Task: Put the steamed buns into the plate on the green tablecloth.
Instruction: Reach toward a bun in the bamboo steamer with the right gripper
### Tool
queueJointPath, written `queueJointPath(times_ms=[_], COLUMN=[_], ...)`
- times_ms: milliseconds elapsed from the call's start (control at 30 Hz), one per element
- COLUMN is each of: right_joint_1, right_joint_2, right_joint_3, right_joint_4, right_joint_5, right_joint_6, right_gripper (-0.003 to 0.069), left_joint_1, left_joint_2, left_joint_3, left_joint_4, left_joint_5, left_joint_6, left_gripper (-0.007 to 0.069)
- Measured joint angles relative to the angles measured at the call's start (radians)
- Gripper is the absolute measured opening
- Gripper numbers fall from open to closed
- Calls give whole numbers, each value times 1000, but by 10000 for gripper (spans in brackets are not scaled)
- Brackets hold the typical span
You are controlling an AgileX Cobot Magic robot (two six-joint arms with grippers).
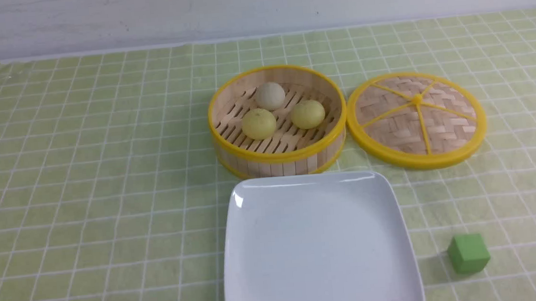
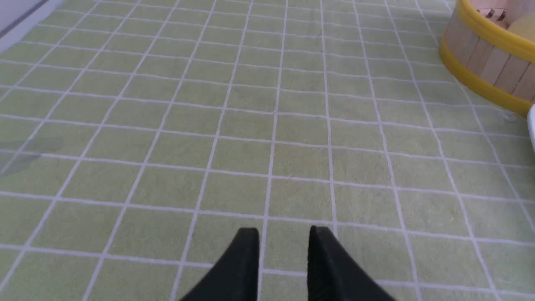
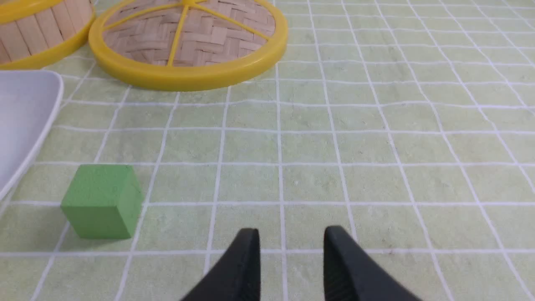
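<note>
**Table stock: three buns in steamer, plate bare**

- Plate point(image 1: 321, 247): white, square, on the cloth point(image 1: 84, 184), nothing on it.
- Steamer point(image 1: 281, 161): open, just beyond the plate's far edge.
- Grey bun point(image 1: 270, 95): in the steamer, farthest from the plate.
- Left yellow bun point(image 1: 258, 123) and right yellow bun point(image 1: 308, 114): in the steamer, nearer the plate.
- Lid point(image 1: 416, 119): flat on the cloth, beyond the plate's far right corner.
- Cube point(image 1: 468, 253): green, right of the plate, apart from it.
- Left gripper point(image 2: 284, 234): over bare cloth left of the plate, jaws narrowly parted, holding nothing.
- Right gripper point(image 3: 291, 236): over bare cloth right of the plate and the cube, jaws parted a little wider, holding nothing.
</note>
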Motion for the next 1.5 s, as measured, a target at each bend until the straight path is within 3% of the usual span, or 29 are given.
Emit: queueJointPath(times_ms=[1500], right_joint_1=[0], right_joint_2=[0], right_joint_3=[0], right_joint_4=[-1], right_joint_5=[-1], right_joint_6=[0], right_gripper=[240], left_joint_1=[0], left_joint_2=[0], left_joint_3=[0], left_joint_4=[-3], left_joint_5=[0], left_joint_6=[-3], left_gripper=[237])
